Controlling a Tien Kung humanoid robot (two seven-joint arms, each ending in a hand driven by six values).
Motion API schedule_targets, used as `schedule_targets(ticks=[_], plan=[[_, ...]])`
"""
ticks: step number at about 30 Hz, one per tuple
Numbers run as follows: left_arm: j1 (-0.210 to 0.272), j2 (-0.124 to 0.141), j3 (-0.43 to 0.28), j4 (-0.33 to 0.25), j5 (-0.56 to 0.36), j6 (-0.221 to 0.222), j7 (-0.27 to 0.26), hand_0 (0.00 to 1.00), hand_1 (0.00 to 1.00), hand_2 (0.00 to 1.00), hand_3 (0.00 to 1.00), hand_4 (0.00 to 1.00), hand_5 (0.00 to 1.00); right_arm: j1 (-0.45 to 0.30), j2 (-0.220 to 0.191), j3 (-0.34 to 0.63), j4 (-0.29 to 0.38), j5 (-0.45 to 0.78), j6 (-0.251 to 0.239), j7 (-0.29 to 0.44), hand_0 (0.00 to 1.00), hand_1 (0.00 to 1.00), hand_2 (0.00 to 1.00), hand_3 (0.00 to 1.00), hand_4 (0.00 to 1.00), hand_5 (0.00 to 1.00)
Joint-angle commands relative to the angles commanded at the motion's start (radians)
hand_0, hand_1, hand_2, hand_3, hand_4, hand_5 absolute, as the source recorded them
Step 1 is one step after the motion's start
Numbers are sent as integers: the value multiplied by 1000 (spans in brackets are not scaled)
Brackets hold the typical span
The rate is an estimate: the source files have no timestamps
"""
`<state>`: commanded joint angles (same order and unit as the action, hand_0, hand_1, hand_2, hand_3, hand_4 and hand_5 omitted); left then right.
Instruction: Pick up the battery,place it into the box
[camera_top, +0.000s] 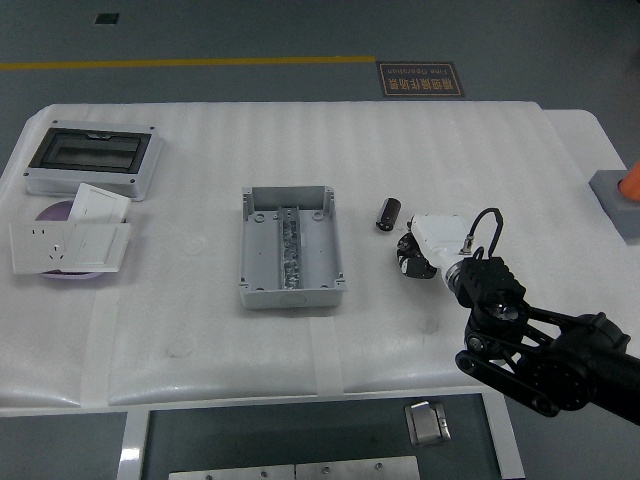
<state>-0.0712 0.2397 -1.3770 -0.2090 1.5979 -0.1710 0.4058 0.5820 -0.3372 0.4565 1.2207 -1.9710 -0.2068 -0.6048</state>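
Observation:
The grey open box (246, 262) sits in the middle of the table with a metal rail inside. A black battery (387, 213) stands loose to its right. Just below that battery, my right hand (411, 256), white-backed with black fingers, presses down on the table. Its fingers are curled around a second dark battery, which they mostly hide. The black right arm comes in from the lower right corner. The hand is about a hand's width right of the box.
A grey enclosure with a dark clear lid (90, 158) stands at the far left. In front of it are white socket plates (68, 246) on a purple disc (47, 212). A grey base with an orange cone (620, 198) sits off the right edge.

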Motion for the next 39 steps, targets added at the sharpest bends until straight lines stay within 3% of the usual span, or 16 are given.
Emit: schedule_targets(ticks=[14,23,24,29,30,39], plan=[[1,0,2,1,-4,3,-5,545,636,528,566,606,23,-4,0,-9,-21,11,-15,9,230,357,418,439,590,301],[0,-1,0,1,-3,2,-5,544,636,528,566,605,24,-5,0,1,-18,16,41,6,229,352,414,435,608,322],[1,-1,0,1,-2,1,-6,543,636,528,566,604,24,-5,0,1,-16,16,44,5,228,353,456,558,653,360],[1,-2,1,2,-4,0,-5,543,636,528,566,604,24,-6,0,2,-13,16,52,1,228,353,456,558,653,360],[1,-2,1,2,-3,0,-5,542,636,529,566,605,24,-6,0,2,-13,17,53,1,249,491,717,844,858,498],[1,-2,4,2,-7,-2,-5,542,637,528,566,604,24,-5,0,0,-13,17,56,0,240,508,750,893,902,522]])
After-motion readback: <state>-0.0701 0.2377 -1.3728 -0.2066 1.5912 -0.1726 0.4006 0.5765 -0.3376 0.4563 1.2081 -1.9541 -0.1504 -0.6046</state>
